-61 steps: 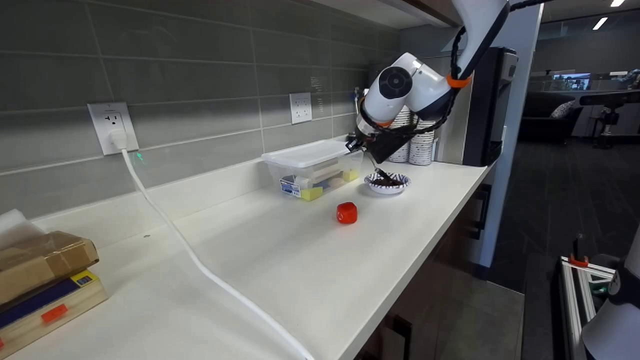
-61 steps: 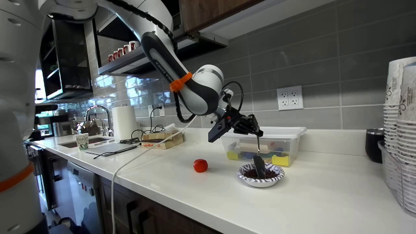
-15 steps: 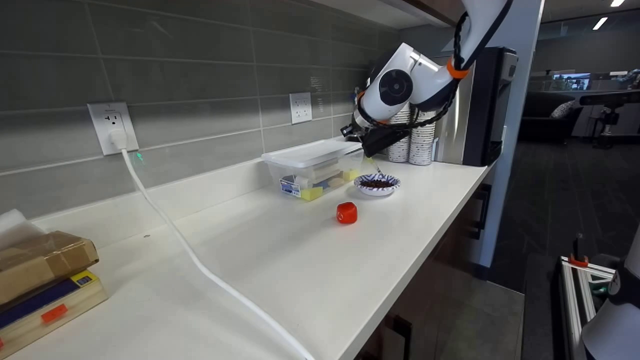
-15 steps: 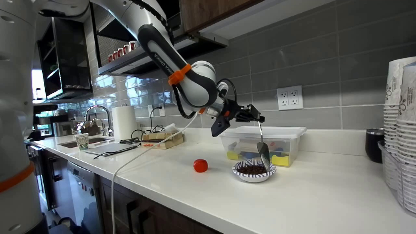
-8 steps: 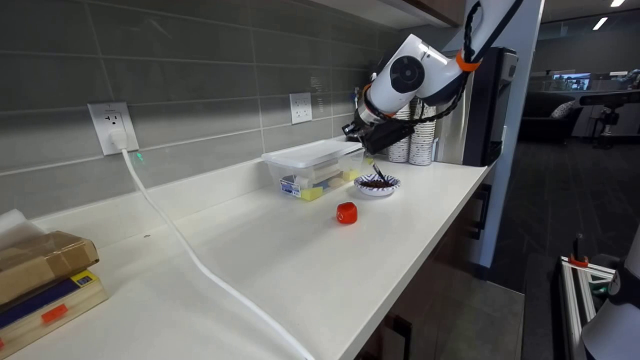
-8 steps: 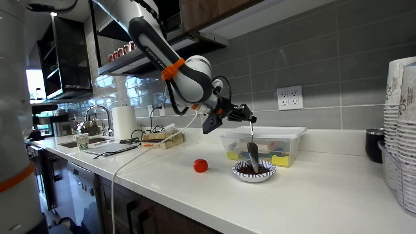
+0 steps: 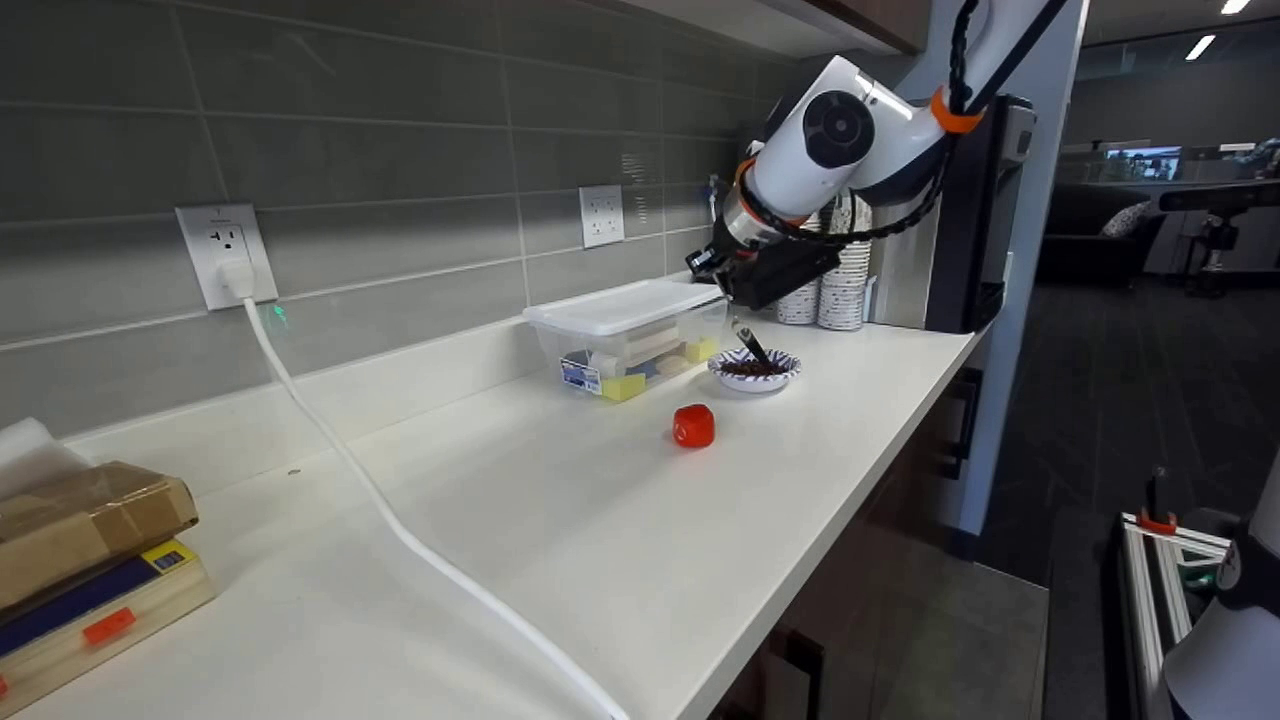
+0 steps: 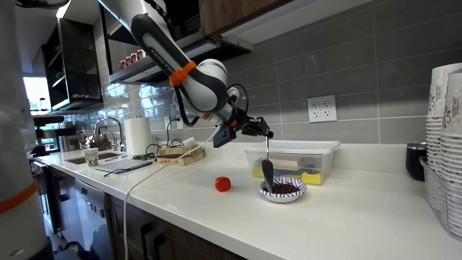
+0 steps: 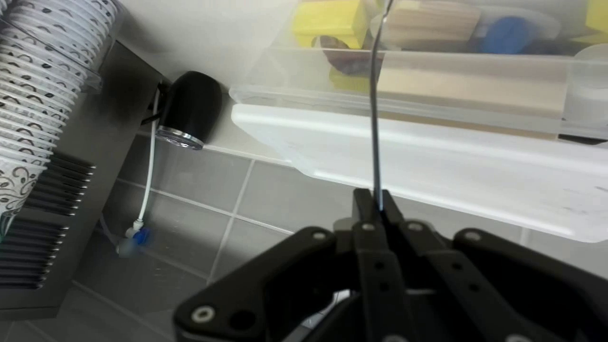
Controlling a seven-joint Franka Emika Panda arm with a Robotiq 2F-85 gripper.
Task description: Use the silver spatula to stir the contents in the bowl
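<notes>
Fingers (image 9: pixel 367 216) pressed together in the wrist view, clamped on the thin metal upper part of a silver spatula (image 8: pixel 267 169); its lower part dark and broader. White robot arm (image 8: pixel 202 88), orange band round it, extends over the white counter (image 8: pixel 346 224).

Spatula points down, upper end leaning toward the counter's back edge. Lower end inside a small, shallow, round, blue-patterned white bowl (image 8: pixel 283 198), off-centre, on the side nearer a small, rounded red object (image 8: pixel 222 183). Contents (image 8: pixel 285 188) of the bowl: dark reddish-brown bits. Tip is against or among them; cannot tell whether it touches the bottom.

Bowl sits on the counter between the front edge and a clear, white-lidded, rectangular plastic container (image 8: pixel 299 147) at the back edge. Through its walls: yellow blocks (image 8: pixel 311 178), a round blue piece (image 9: pixel 506 35). Red object rests on the counter, apart from bowl and container.

Farther along the back edge: black tumbler (image 8: pixel 416 162), metal-rimmed, then tall stacks of white patterned cups (image 8: pixel 453 144). On the container's other side, well apart: tan cardboard box (image 7: pixel 110 510). White cable (image 7: pixel 410 540) leads down from a white wall outlet (image 7: pixel 228 240).
</notes>
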